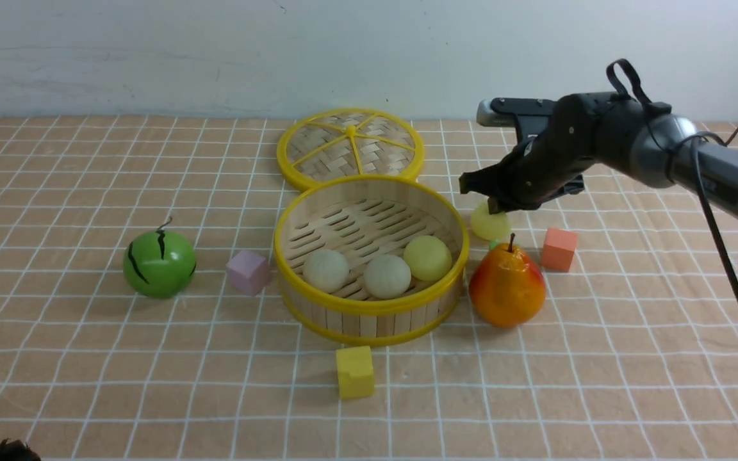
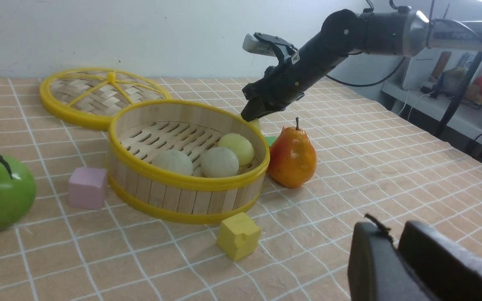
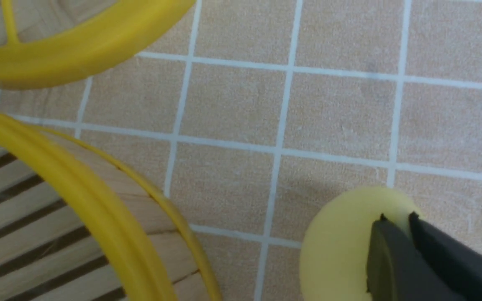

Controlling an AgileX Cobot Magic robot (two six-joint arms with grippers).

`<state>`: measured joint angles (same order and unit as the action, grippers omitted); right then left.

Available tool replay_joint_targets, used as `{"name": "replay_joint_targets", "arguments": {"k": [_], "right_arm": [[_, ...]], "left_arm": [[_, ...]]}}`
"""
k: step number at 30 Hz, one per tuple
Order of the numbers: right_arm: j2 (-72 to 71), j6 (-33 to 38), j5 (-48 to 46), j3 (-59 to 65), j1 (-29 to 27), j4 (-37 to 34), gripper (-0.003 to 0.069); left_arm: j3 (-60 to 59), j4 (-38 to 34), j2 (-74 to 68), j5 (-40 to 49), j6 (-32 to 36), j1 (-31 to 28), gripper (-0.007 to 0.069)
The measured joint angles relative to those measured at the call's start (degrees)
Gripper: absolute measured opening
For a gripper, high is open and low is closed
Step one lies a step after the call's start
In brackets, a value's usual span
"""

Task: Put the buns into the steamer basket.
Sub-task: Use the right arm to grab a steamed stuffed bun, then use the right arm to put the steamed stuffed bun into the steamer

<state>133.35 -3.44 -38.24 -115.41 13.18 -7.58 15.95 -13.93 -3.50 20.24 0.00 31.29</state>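
Observation:
The steamer basket (image 1: 292, 221) stands mid-table with three buns inside: two off-white (image 1: 326, 270) (image 1: 387, 276) and one pale yellow (image 1: 427, 257). Another pale yellow bun (image 1: 491, 224) rests on the cloth just right of the basket, behind the pear. My right gripper (image 1: 494, 207) points down onto it, and in the right wrist view its jaws (image 3: 396, 219) are pinched together on the bun's (image 3: 337, 255) top. My left gripper (image 2: 385, 228) hovers high near the table's front, shut with nothing in it, well away from the basket (image 2: 182, 180).
The woven lid (image 1: 350, 148) lies behind the basket. A pear (image 1: 507, 287) stands at the basket's right with an orange cube (image 1: 559, 249) beyond it. A yellow cube (image 1: 355, 371) sits in front, a pink cube (image 1: 248, 271) and a green watermelon ball (image 1: 159, 263) to the left.

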Motion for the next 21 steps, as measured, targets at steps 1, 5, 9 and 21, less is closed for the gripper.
{"name": "replay_joint_targets", "arguments": {"k": [1,5,9,21], "right_arm": [[-0.91,0.10,-0.35,-0.01,0.00,-0.18,0.0005],[-6.23,2.85,-1.42,0.01,0.82,-2.97,0.0005],[-9.94,7.89,-1.47,-0.14,3.63,-7.69,0.0005],[-2.51,10.94,3.42,-0.08,12.53,-10.19,0.0062]], "left_arm": [[0.00,0.00,0.00,0.00,0.00,0.00,0.0088],[0.00,0.00,0.00,0.00,0.00,0.00,0.0088],[0.00,0.00,0.00,0.00,0.00,0.00,0.0088],[0.00,0.00,0.00,0.00,0.00,0.00,0.0088]]}}
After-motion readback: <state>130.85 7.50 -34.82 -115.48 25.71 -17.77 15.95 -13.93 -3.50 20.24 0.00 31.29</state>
